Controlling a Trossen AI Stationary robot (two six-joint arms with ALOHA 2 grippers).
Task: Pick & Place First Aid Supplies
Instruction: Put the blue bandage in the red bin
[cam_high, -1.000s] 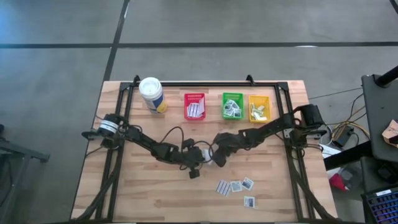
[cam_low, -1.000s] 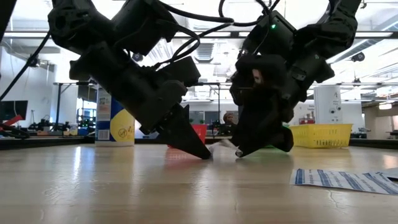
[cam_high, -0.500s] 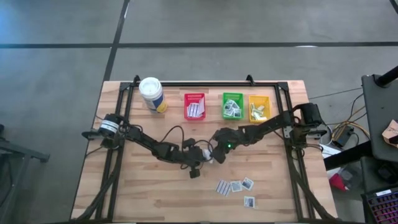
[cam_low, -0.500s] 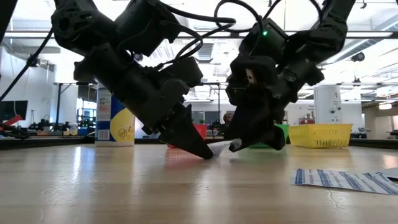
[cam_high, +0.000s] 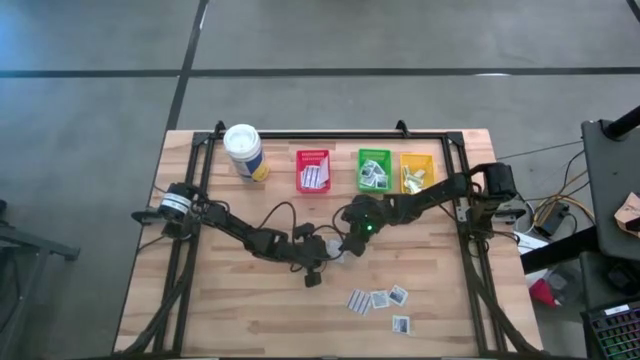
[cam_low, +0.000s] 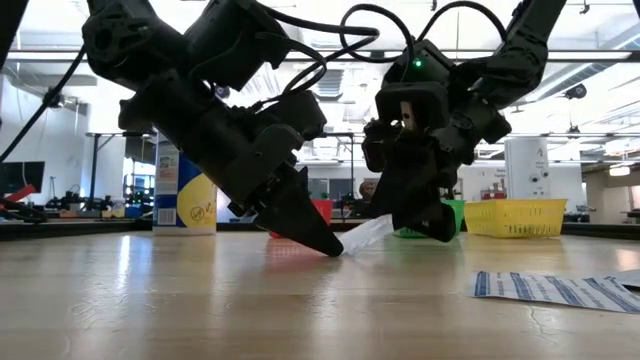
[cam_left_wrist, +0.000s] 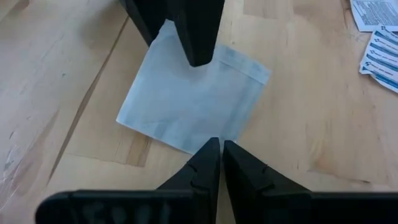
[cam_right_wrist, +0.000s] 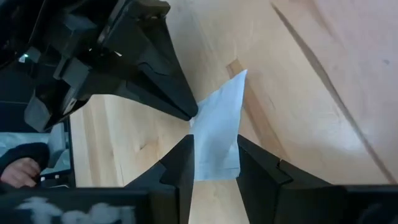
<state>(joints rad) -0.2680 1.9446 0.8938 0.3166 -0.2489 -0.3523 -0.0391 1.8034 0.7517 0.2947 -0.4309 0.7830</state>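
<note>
Meanwhile, near the middle of the pale wooden bench (cam_high: 240, 300), the two dark arms met over one small flat white paper packet (cam_left_wrist: 193, 102). The left gripper (cam_left_wrist: 221, 151) had its fingers pressed almost together, pinching one edge of the packet right down at the bench top. The right gripper (cam_right_wrist: 214, 152) stood opposite, its fingers parted with the packet's far edge lying between them; whether they already pressed on the paper could not be told. In the low view the packet (cam_low: 365, 236) sloped up from the left gripper's tip toward the right gripper, one end near the wood and the other raised.

Nearer the front of the bench, well apart from the grippers, four more white packets with dark-blue print (cam_high: 380, 300) lay flat: three in a row, just beside one another, and one alone in front of them.

Along the back of the bench stood a red plastic bin (cam_high: 313, 170), a green plastic bin (cam_high: 374, 170) and a yellow plastic bin (cam_high: 417, 172) in a row, each holding a few white packets. Left of the red bin stood a white cylindrical canister with a yellow label (cam_high: 244, 151).

In the right wrist view a person's hand showed at the picture's edge beyond the bench.
</note>
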